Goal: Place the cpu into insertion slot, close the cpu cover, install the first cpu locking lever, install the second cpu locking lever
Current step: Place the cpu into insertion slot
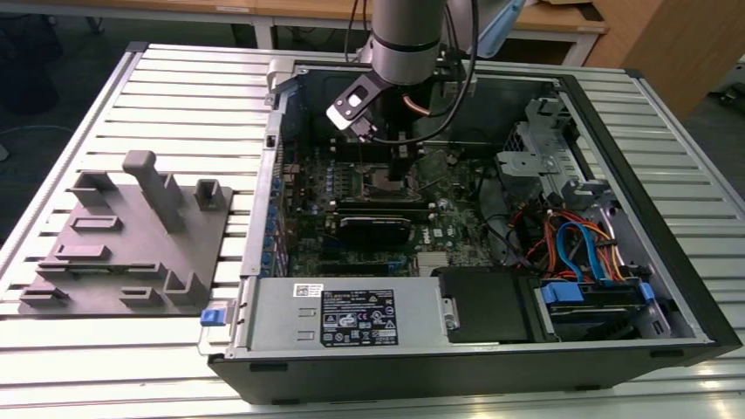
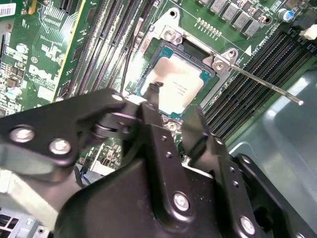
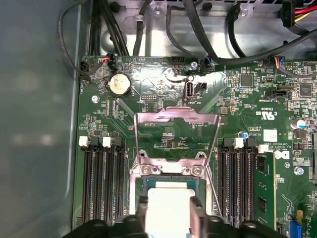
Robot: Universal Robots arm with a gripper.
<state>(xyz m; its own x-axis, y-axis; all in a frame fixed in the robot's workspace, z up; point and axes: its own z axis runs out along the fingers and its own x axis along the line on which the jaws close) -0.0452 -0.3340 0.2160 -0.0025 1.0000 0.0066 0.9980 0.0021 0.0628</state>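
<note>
The cpu (image 3: 168, 215), a flat square silver chip, lies in the insertion slot (image 3: 171, 172), whose silver rim sits on the green board. My gripper (image 3: 168, 206) is closing on the cpu, one black finger (image 3: 141, 210) near each of two opposite edges. In the second wrist view the cpu (image 2: 181, 79) fills the slot (image 2: 190, 47) just beyond my gripper (image 2: 176, 106). The cpu cover (image 3: 177, 117), a thin silver frame, is flipped open behind the slot. A thin lever rod (image 2: 262, 82) sticks out to one side, unlatched. In the exterior view my gripper (image 1: 399, 175) reaches down into the open case onto the slot (image 1: 379, 182).
Long black memory slots (image 3: 101, 183) flank the socket on both sides. A black card (image 1: 372, 229), a power supply (image 1: 338, 319) and loose coloured cables (image 1: 570, 244) lie inside the case. A grey fixture tray (image 1: 128, 236) stands on the slatted table at the exterior view's left.
</note>
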